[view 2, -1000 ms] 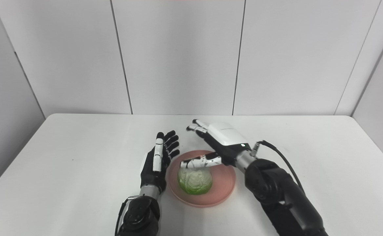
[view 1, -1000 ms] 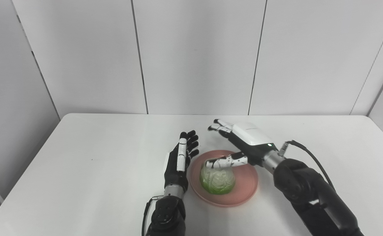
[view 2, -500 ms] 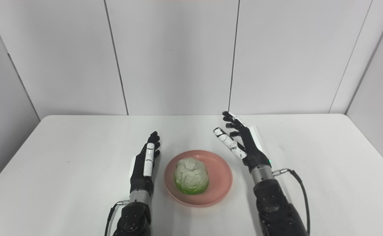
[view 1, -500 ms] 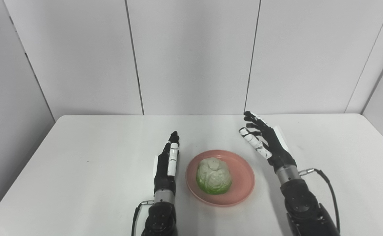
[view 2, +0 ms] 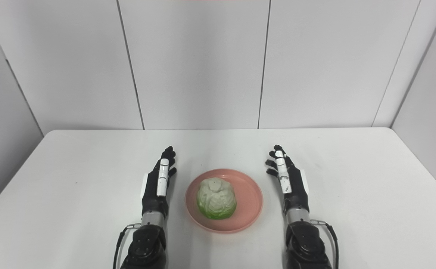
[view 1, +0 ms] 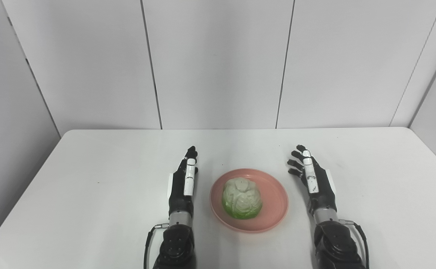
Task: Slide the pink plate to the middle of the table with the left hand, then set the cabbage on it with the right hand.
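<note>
Pink plate (view 1: pixel 274 209) w/ a cabbage (view 1: pixel 241 198) on it sits near the middle of the white table (view 1: pixel 91 194), toward the front edge, a robot hand on either side.

You're looking down from the robot's head: the cabbage, pale on top & green at the base, rests on the plate, a bit left of plate centre. Your left hand (view 1: pixel 182 185) stands just beside the plate's left rim, not touching it, fingers straight & pointing away from you, holding nothing. Your right hand (view 1: pixel 315 183) is near the plate's right rim w/ a clear gap, fingers spread apart & extended, also holding nothing. Both forearms enter from the bottom edge. Grey wall panels (view 1: pixel 218 63) stand behind the table.
</note>
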